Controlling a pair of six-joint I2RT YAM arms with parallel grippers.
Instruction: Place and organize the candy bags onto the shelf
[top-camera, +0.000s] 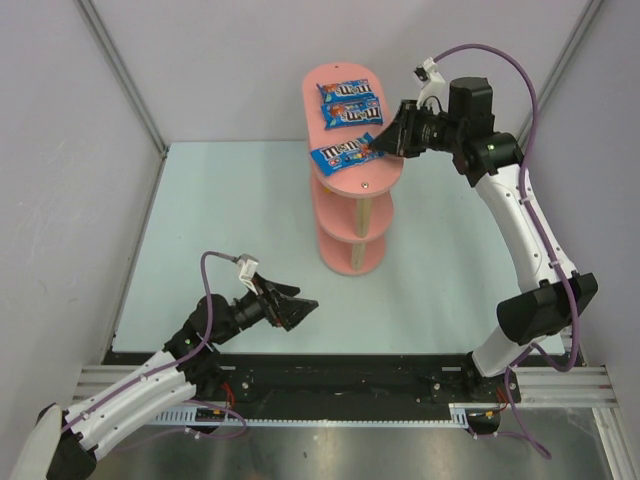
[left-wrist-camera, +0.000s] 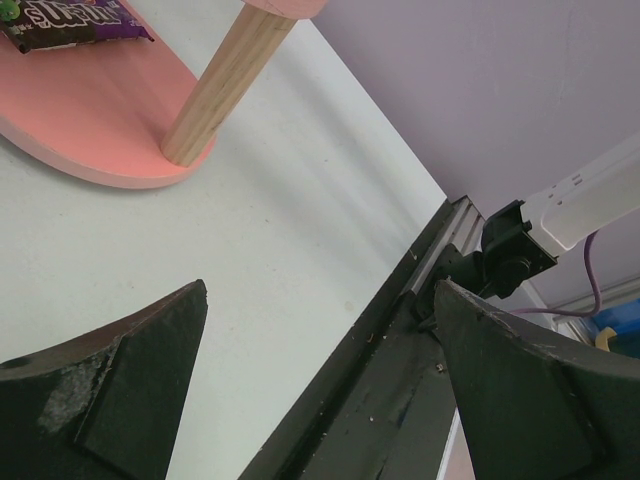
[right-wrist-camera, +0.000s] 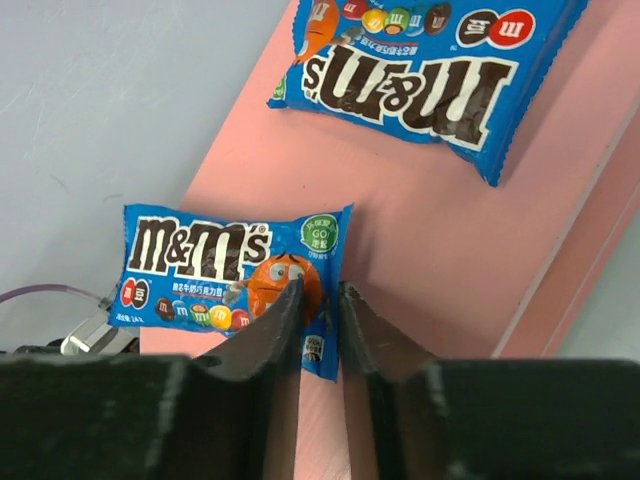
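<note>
At shelf (top-camera: 366, 181) top tier: right pincer (right-wrist-camera: 320, 295) narrow, nipping edge of blue packet (right-wrist-camera: 225, 275), whose far end overhangs the rim. Behind it, two more blue packets (top-camera: 350, 113) lie flat. On bottom board: purple packet (left-wrist-camera: 70, 22). Near base: left pincer (top-camera: 298, 309) wide, holding nothing, well above worktop (top-camera: 220, 230).

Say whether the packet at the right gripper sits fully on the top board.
Not fully: the packet lies flat on the top board, but its logo end juts past the board's edge, over the table.
</note>
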